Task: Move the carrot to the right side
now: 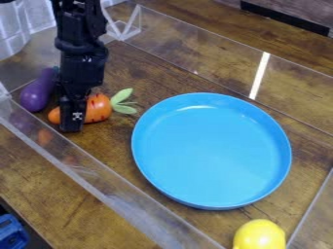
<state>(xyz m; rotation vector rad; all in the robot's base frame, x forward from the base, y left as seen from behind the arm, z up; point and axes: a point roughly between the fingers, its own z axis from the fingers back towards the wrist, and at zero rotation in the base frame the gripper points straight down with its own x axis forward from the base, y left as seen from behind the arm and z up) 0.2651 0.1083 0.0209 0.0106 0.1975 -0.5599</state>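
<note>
carrot: the glossy orange toy carrot (96,109) lies on the wooden table (196,68) at the left of the frame, its body partly hidden by the robot's fingers, its light green leafy top (124,101) pointing toward the blue plate.

gripper: the dark gripper (74,119) reaches down from the upper left, its tips low at the carrot's body, near the tabletop.

jaws: drawn in and closed on the carrot, with orange showing on both sides of the dark fingers (the exact points of contact are hard to make out).

eggplant: a purple eggplant (37,94) sits on the far left, just beside the carrot and partly behind the gripper.

plate: a round, bright blue plate (212,152) occupies the center right, close to the carrot's leaves, with nothing lying on it.

lemon: a yellow lemon (259,234) rests at the bottom edge, below the plate and well apart from the carrot.

barrier: a clear, see-through strip (115,178) runs diagonally across the lower left, passing just beside the carrot.

corner: a blue object (12,231), cut off by the frame, shows at the lower left.

light: a narrow white streak (259,75) marks the wood above the plate.
</note>
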